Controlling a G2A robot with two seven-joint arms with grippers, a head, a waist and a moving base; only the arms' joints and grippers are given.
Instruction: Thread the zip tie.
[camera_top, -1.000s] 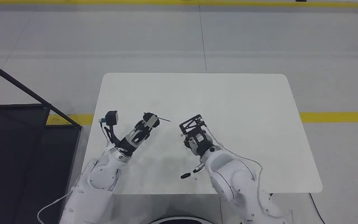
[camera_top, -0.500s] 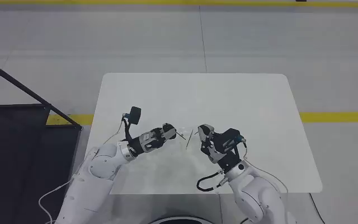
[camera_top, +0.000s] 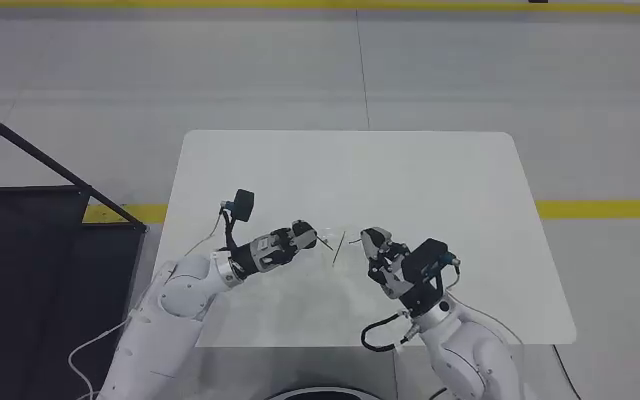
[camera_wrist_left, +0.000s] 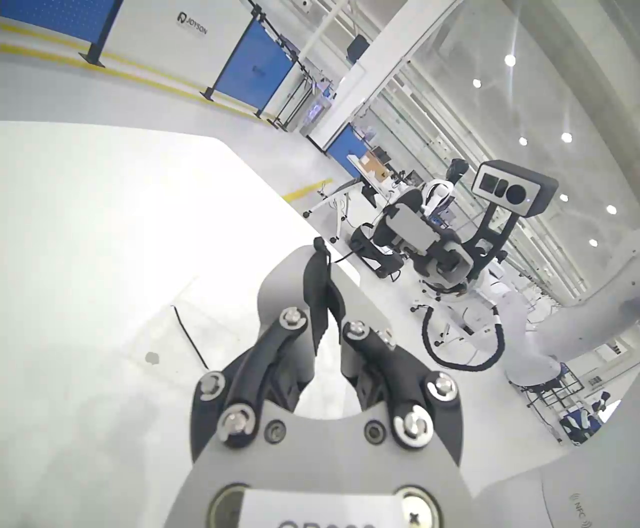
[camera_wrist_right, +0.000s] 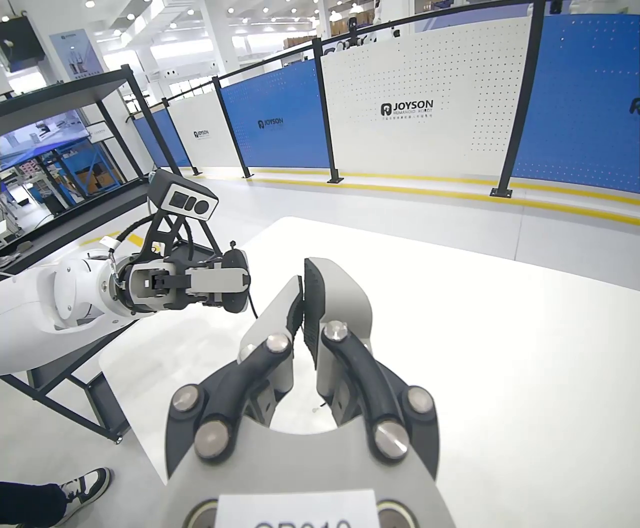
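**Operator:** What is the status of the threading operation?

**Technician:** It is not complete. The zip tie (camera_wrist_left: 190, 339) forms no loop. Its thin black strap hangs free below the left gripper (camera_top: 310, 238), over the white table (camera_top: 450, 180). Whether the strap's lower end touches the table cannot be told.

**Operator:** What are the end-effector states?

**Technician:** The left gripper's jaws are closed and clamped on one end of the zip tie. A small black part protrudes past the fingertips, and whether that is the head cannot be told. The right gripper (camera_top: 369, 240) has its pads pressed together with a thin black strand sticking out from them, so it is judged to hold the strand.

**Operator:** Where is the right gripper?

**Technician:** It is near the zip tie, on the side opposite the left gripper, with its tips facing the tie. It is not seen touching the left gripper's strap.

**Operator:** Which steps are done?

**Technician:** Judged: pick-up only. The zip tie is gripped and presented toward the right gripper.

**Operator:** Which steps are left?

**Technician:** Judged: the right gripper has to bring the thin strand it holds to the piece in the left gripper. It then has to feed the tail through the head slot. With a strap this thin and limp, alignment is the main demand.
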